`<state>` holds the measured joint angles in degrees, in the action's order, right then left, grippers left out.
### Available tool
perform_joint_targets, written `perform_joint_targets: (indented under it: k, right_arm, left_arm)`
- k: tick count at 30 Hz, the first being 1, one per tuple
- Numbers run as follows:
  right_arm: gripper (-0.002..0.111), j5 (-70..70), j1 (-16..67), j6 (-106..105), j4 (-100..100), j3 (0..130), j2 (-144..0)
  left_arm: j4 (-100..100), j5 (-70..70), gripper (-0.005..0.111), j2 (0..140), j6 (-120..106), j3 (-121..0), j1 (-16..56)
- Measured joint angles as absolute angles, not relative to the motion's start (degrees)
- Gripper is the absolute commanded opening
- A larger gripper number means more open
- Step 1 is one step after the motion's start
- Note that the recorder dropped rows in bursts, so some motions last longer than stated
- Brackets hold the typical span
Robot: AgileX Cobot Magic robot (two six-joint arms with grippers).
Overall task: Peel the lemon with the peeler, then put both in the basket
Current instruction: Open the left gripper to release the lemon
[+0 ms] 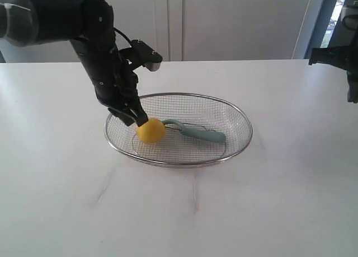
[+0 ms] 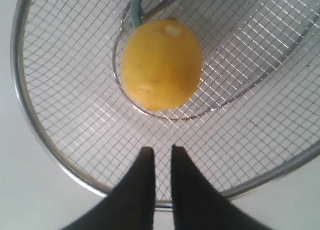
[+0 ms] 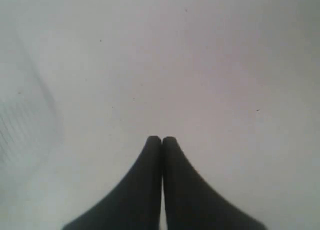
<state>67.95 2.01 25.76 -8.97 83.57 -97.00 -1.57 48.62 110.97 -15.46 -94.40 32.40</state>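
Observation:
The yellow lemon [image 1: 150,130] lies inside the wire mesh basket [image 1: 179,163], at its left part. The teal-handled peeler [image 1: 201,134] lies beside it in the basket, its head touching the lemon. My left gripper [image 1: 137,120] hangs just above and to the left of the lemon. In the left wrist view the lemon [image 2: 161,64] rests on the mesh ahead of the gripper [image 2: 163,150], whose jaws stand a narrow gap apart with nothing between them. A bit of the peeler [image 2: 134,12] shows behind the lemon. My right gripper [image 3: 162,139] is shut and empty over bare table.
The basket rim [image 2: 20,89] curves round the left gripper's fingertips. The right arm [image 1: 344,61] is raised at the far right edge of the white table [image 1: 268,212]. A white wall stands behind.

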Motion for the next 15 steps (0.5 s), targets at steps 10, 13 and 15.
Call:
perform_joint_targets:
  k: [10, 13, 15]
  right_arm:
    - [0.000, 67.8, 2.0, 25.8, -9.0, 83.6, -97.0]
    - [0.000, 67.8, 2.0, 25.8, -9.0, 83.6, -97.0]
    - [0.000, 67.7, 2.0, 25.8, -9.0, 83.6, -97.0]
  left_arm:
    - [-4.1, 56.5, 0.000, 108.3, -5.8, -94.4, 28.5]
    - [-4.1, 58.4, 0.000, 107.7, -5.2, -94.4, 26.7]
    - [-4.1, 59.3, 0.000, 107.2, -5.1, -94.4, 25.6]
